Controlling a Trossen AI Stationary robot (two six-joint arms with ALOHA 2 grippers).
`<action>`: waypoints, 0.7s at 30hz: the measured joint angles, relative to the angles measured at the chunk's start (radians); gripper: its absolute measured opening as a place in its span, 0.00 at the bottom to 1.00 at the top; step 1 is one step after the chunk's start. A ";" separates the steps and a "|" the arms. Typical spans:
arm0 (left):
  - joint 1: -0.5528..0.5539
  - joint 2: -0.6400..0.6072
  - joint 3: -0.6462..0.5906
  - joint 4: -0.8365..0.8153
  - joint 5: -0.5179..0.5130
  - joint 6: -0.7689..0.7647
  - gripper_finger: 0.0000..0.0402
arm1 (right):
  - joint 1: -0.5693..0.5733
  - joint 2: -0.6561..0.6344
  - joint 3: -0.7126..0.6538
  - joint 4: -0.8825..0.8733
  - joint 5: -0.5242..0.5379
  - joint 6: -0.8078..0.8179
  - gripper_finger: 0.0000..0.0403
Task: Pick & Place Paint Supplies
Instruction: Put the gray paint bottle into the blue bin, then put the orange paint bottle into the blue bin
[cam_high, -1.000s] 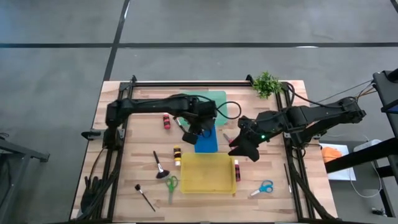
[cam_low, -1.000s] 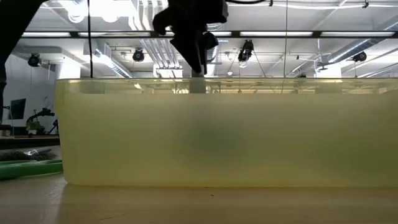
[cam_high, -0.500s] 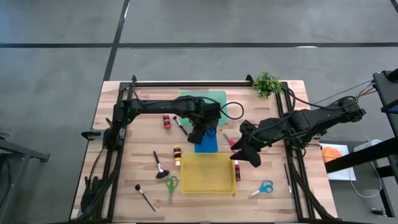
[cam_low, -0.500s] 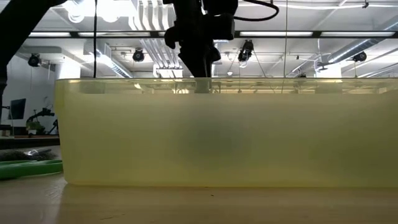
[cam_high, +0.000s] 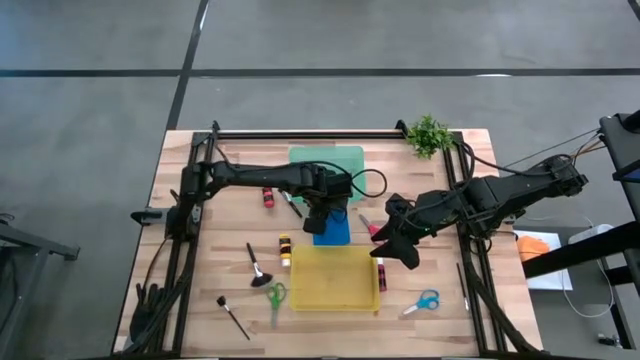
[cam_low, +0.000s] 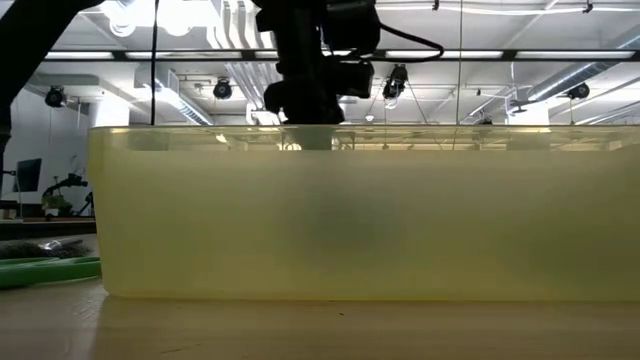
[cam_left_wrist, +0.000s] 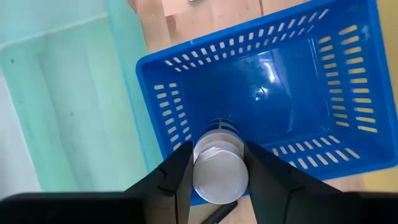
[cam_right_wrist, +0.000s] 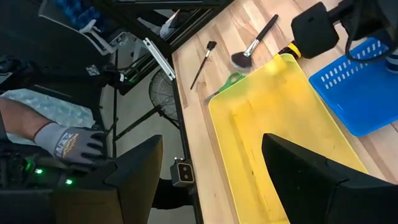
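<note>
Bottle (cam_left_wrist: 219, 171), white-capped, clamped by the cap in left end effector (cam_left_wrist: 216, 163) over blue tray (cam_left_wrist: 348, 81); probably light, rigid, slick plastic, best pinched below the cap; right end effector (cam_right_wrist: 208, 177) spread wide above yellow tray (cam_right_wrist: 280, 124).

Even, bright light falls from overhead on the pale wooden worktop (cam_high: 215, 250), and the dark arms cast only short, soft shadows. In the low view, long ceiling strip lights (cam_low: 420, 54) glow white and burn out at their centres, turning the arm before them into a black silhouette. The translucent yellow plastic tray (cam_low: 350, 215) fills that view, hazy and out of focus, and the room behind it shows clearly above its rim. In the left wrist view a small white glare spot sits on the glossy floor of the blue slotted plastic basket (cam_left_wrist: 273, 93), and the white bottle cap (cam_left_wrist: 219, 174) close to the lens is soft.
</note>
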 joint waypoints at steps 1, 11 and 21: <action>0.000 -0.001 -0.005 0.000 0.000 0.000 0.30 | 0.000 0.000 0.000 0.000 0.000 0.000 0.67; 0.000 -0.008 -0.035 0.029 0.004 -0.004 0.37 | 0.000 0.000 0.000 0.001 0.000 0.000 0.67; 0.002 -0.115 -0.039 0.047 -0.050 0.001 0.65 | 0.000 0.000 0.000 0.006 -0.001 0.000 0.67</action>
